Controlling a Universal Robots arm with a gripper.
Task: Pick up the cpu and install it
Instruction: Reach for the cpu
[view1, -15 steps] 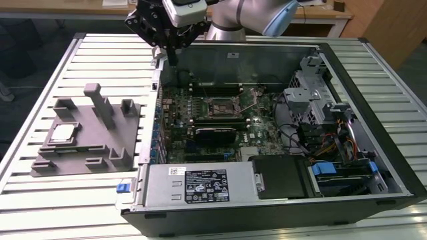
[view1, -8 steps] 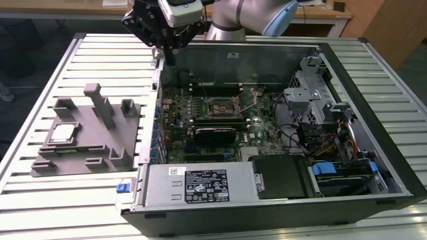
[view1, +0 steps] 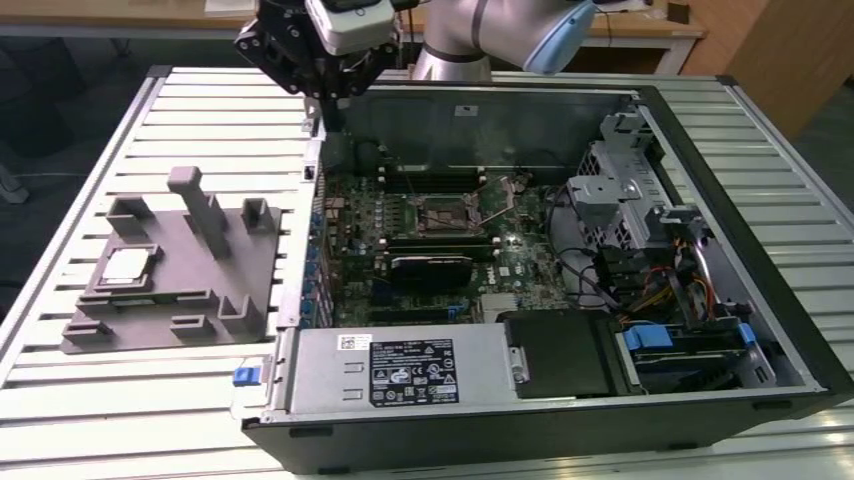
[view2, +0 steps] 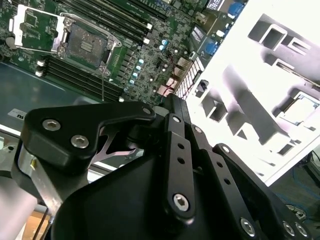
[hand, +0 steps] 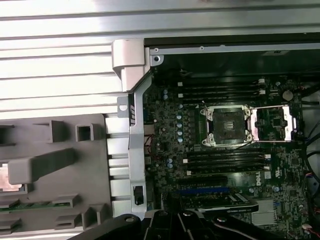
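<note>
The cpu (view1: 127, 265) is a small pale silver square lying flat in the grey fixture (view1: 187, 290), on the table at the exterior view's left. It also shows at the picture's edge in the first wrist view (hand: 7, 176) and, washed out, in the second wrist view (view2: 303, 108). My black gripper (view1: 328, 98) hangs over the far left corner of the open computer case (view1: 747, 250), well apart from the cpu, with nothing seen in it. The dark socket (view1: 441, 212) on the motherboard has its metal frame swung open (hand: 272, 124) and its bed (hand: 227, 125) bare.
The case's upright left-side wall (hand: 134, 130) stands between the fixture and the motherboard. Memory slots (hand: 220, 91) flank the socket. Upright posts (view1: 200, 205) rise from the fixture. A power supply (view1: 400, 370) and drive cages (view1: 627, 190) fill the case's front and right. The table (view1: 200, 110) is slatted metal.
</note>
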